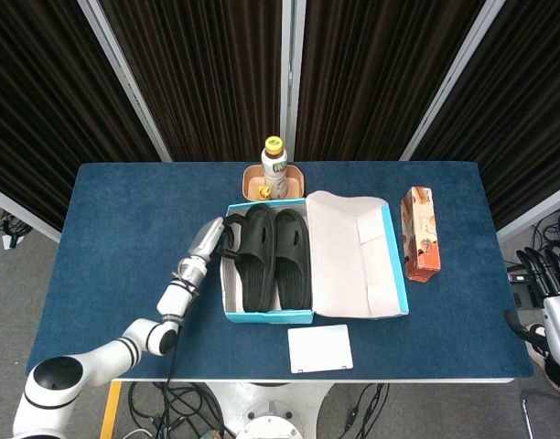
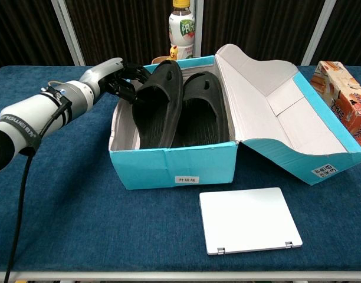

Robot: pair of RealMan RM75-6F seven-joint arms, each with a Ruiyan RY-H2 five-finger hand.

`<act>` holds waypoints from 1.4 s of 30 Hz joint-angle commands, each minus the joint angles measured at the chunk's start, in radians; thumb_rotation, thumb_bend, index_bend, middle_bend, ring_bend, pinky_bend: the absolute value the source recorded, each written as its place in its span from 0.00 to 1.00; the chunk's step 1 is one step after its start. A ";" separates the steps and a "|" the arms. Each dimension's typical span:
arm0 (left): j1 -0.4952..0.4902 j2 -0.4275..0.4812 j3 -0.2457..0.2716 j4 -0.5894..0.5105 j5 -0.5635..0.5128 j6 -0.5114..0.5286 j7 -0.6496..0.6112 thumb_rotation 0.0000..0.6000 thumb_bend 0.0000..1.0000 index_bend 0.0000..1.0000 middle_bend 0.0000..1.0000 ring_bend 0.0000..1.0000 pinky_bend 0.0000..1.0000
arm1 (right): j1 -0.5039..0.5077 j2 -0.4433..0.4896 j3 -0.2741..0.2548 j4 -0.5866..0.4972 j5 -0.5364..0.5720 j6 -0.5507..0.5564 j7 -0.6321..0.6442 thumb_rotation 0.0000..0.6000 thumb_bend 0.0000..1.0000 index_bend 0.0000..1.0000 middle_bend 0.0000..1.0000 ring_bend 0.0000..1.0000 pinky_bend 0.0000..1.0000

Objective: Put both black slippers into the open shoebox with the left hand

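Both black slippers lie side by side in the open turquoise shoebox point(image 1: 266, 316) point(image 2: 174, 165). The left slipper point(image 1: 254, 256) point(image 2: 160, 106) leans a little, its far end at the box's back rim. The right slipper point(image 1: 292, 256) point(image 2: 198, 115) lies flat. My left hand point(image 1: 216, 236) point(image 2: 118, 76) is at the box's far left corner, and its dark fingers point(image 2: 133, 85) curl on the left slipper's edge. My right hand point(image 1: 541, 274) hangs off the table at the far right, holding nothing.
The box's lid point(image 1: 353, 251) point(image 2: 275, 112) stands open to the right. A drink bottle point(image 1: 274, 165) point(image 2: 181, 29) in a brown dish sits behind the box. An orange carton point(image 1: 419, 233) point(image 2: 345, 97) lies on the right. A white flat panel point(image 1: 319, 348) point(image 2: 248, 219) lies in front.
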 commanded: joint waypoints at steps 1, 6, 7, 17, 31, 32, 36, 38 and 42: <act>0.000 -0.002 0.005 -0.009 -0.016 -0.012 0.060 1.00 0.00 0.44 0.52 0.64 0.66 | -0.001 0.000 0.000 0.001 0.000 0.001 0.001 1.00 0.16 0.01 0.09 0.00 0.07; 0.006 0.007 0.012 -0.040 -0.009 0.012 0.124 1.00 0.00 0.29 0.40 0.40 0.64 | -0.003 -0.001 -0.001 0.005 0.000 0.004 0.007 1.00 0.16 0.01 0.09 0.00 0.07; 0.008 0.012 0.016 -0.049 -0.002 0.022 0.137 1.00 0.00 0.24 0.35 0.33 0.62 | -0.003 -0.001 -0.001 0.006 -0.001 0.005 0.008 1.00 0.16 0.01 0.09 0.00 0.07; 0.028 0.065 0.017 -0.163 0.005 0.087 0.269 1.00 0.00 0.08 0.03 0.00 0.29 | -0.007 0.000 -0.003 0.014 -0.010 0.013 0.022 1.00 0.16 0.01 0.09 0.00 0.07; 0.018 0.400 0.026 -0.570 -0.067 0.029 0.620 1.00 0.00 0.09 0.02 0.00 0.22 | -0.015 0.001 -0.008 0.024 -0.022 0.026 0.038 1.00 0.16 0.01 0.09 0.00 0.07; 0.019 0.412 0.021 -0.592 -0.068 0.043 0.631 1.00 0.00 0.10 0.03 0.00 0.22 | -0.017 0.001 -0.009 0.026 -0.022 0.028 0.039 1.00 0.16 0.01 0.09 0.00 0.07; 0.002 0.428 0.024 -0.611 -0.060 0.040 0.656 1.00 0.03 0.20 0.13 0.00 0.21 | -0.017 -0.001 -0.009 0.030 -0.023 0.028 0.043 1.00 0.16 0.01 0.09 0.00 0.07; -0.018 0.433 0.032 -0.608 -0.059 0.009 0.665 1.00 0.11 0.22 0.15 0.00 0.21 | -0.016 -0.002 -0.009 0.031 -0.023 0.027 0.044 1.00 0.16 0.01 0.09 0.00 0.07; -0.053 0.423 0.044 -0.587 -0.061 -0.029 0.690 1.00 0.25 0.24 0.17 0.00 0.21 | -0.014 -0.004 -0.007 0.033 -0.020 0.023 0.043 1.00 0.16 0.01 0.09 0.00 0.07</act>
